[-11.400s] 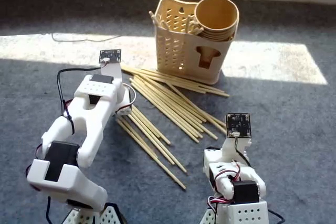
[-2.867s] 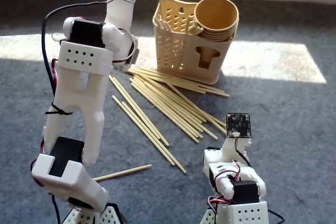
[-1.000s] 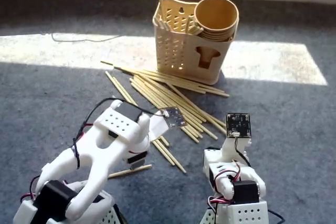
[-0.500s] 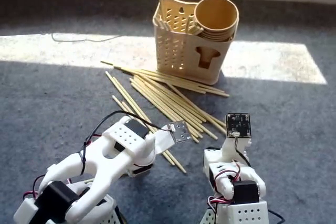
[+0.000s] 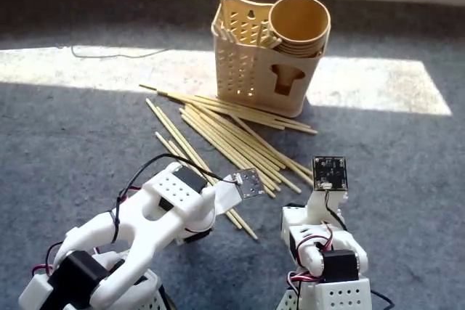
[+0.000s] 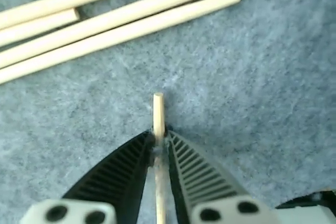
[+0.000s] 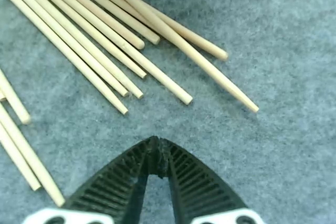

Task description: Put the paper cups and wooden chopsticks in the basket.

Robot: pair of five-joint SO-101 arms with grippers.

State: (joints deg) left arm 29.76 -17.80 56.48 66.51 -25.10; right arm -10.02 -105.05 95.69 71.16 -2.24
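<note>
Many wooden chopsticks lie fanned out on the grey carpet in front of the cream basket. Stacked paper cups and a few chopsticks stand inside the basket. My left gripper is low over the carpet near the front of the pile, shut on a single chopstick whose tip sticks out past the fingertips. The left arm hides that chopstick in the high view. My right gripper is shut and holds nothing, just short of the ends of several chopsticks.
A sunlit strip crosses the carpet behind the pile. A thin cable lies at the far left. The right arm rests folded at the front right. Bare carpet lies to the left and right of the pile.
The left arm came down from beside the basket to the front of the pile and closed on the lone chopstick that lay near its base. The right arm has stayed still.
</note>
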